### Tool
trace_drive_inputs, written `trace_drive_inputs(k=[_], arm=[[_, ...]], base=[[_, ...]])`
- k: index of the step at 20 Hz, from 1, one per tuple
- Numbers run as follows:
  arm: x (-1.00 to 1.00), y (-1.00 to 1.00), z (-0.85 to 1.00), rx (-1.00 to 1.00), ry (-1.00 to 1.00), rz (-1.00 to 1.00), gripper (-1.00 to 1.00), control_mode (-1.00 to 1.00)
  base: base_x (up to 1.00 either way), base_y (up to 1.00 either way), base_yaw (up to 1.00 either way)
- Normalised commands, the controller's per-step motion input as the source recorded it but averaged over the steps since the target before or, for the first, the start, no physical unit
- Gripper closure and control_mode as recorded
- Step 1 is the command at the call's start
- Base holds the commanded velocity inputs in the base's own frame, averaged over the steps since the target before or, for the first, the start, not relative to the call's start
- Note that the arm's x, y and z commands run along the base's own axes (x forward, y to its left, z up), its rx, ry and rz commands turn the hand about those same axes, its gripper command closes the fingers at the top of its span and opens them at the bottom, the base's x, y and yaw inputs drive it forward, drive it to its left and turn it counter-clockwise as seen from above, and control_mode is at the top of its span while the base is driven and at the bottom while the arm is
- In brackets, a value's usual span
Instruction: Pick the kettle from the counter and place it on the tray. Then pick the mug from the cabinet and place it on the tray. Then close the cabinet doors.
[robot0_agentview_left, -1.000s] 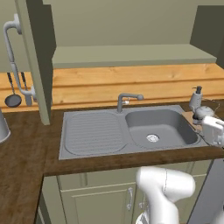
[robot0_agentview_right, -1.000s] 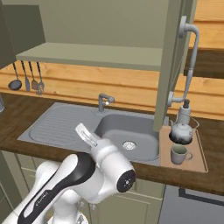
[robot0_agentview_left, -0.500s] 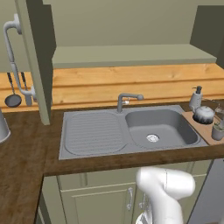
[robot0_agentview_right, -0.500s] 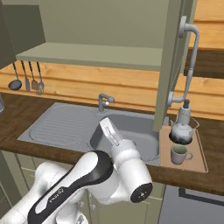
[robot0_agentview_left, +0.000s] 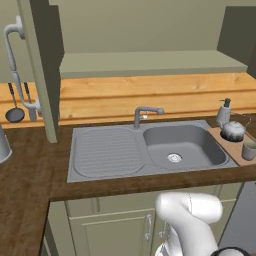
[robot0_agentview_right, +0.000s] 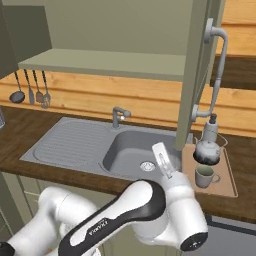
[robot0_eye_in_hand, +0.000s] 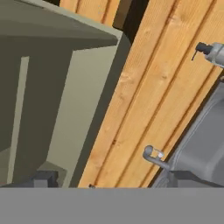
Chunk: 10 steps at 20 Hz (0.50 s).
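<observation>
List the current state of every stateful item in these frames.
Shiny silver kettle: upright on the pale wood tray.
Small grey mug: upright on tray, in front of kettle.
Olive-grey cabinet doors: both open.
Grey sink faucet: no water running.

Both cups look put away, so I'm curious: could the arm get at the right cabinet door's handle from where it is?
Probably yes: the right door stands open with its bar handle facing outward, nothing in front; the open tool is not on it yet.
</observation>
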Motion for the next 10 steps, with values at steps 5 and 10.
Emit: trace_drive_inputs(k=[5,10], arm=[[0.00,-0.84,-0.55,0.22,0.00,-0.04,-1.00,-1.00],[0.09,-0.88,-0.11,0.22,0.00,0.00,-1.00,-1.00]], base=[[0.00,0.00,0.00],[0.00,0.00,0.00]])
